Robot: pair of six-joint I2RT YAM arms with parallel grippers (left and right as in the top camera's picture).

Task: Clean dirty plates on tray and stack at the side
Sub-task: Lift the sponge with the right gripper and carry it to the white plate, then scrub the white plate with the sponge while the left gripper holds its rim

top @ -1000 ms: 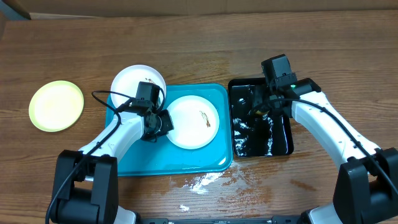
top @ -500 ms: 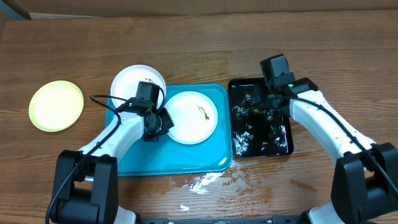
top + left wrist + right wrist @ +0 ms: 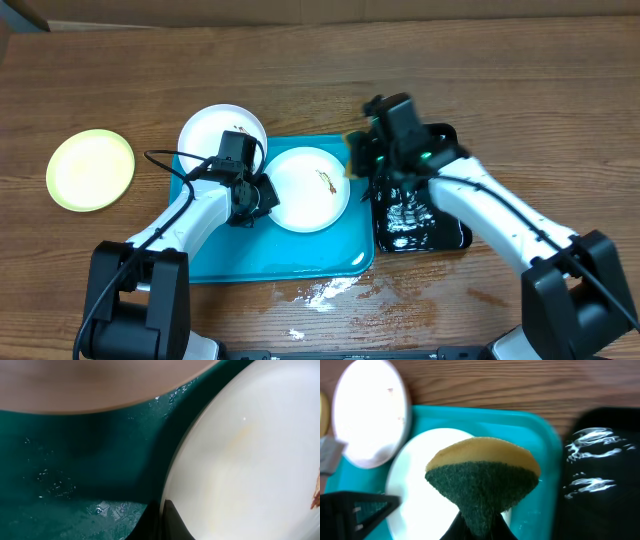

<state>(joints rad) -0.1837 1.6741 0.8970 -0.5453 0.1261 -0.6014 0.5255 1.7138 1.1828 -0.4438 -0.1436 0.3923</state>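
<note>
The turquoise tray (image 3: 215, 258) holds a white plate (image 3: 305, 195) with a brown smear. My left gripper (image 3: 262, 196) is shut on that plate's left rim (image 3: 210, 460). A second white plate (image 3: 212, 132) with dark specks rests on the tray's back-left corner. The pale yellow-green plate (image 3: 90, 169) lies on the table at far left. My right gripper (image 3: 365, 158) is shut on a yellow and green sponge (image 3: 482, 480) and hovers over the tray's right edge, by the held plate (image 3: 417, 485).
A glossy black tray (image 3: 425, 215) with water in it sits right of the turquoise tray. Water drops and white specks (image 3: 325, 290) lie on the wooden table in front of the tray. A cardboard edge runs along the back.
My right arm has swung left from over the black tray to the turquoise tray's right edge, carrying the sponge. The held white plate shifted slightly back. The left arm stays put.
</note>
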